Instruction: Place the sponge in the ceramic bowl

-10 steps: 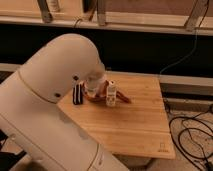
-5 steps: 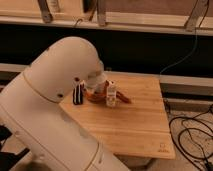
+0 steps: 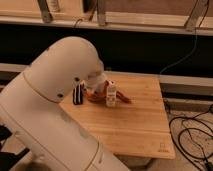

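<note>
A: Where are we on the sponge?
B: Gripper [image 3: 98, 81] hangs right over the ceramic bowl [image 3: 94, 96], just behind the white bottle [image 3: 111, 94]. We can't tell if it's clamped or released (the arm [image 3: 60, 90] blocks most of it). We can't see the sponge; it could be held or in the bowl.
A: So we're at drop-off or just past it. We locate the sponge first.

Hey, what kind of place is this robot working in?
Probably a lab or workshop, not a kitchen: a wooden table with loose cables trailing beside it and metal framing behind. The gripper is by the bowl, mostly hidden by the arm.
</note>
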Controlling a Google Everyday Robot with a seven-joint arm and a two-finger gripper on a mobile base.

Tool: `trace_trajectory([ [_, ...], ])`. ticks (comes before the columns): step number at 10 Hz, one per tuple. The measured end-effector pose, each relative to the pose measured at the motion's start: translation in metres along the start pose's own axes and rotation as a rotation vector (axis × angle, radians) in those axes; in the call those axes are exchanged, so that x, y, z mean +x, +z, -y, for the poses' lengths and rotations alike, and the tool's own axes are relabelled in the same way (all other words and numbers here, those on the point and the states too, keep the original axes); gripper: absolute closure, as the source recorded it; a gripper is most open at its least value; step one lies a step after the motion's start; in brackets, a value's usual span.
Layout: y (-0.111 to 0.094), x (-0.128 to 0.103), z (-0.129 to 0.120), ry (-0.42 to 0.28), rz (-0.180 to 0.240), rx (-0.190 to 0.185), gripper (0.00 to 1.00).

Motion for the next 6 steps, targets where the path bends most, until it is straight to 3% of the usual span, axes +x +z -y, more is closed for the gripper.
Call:
trace_trajectory([
  [3, -0.0002, -0.0003, -0.0002, 0.0, 0.0, 0.0, 0.21],
  [6, -0.0001, -0.0003, -0.0002, 0.0, 0.0, 0.0, 0.2],
])
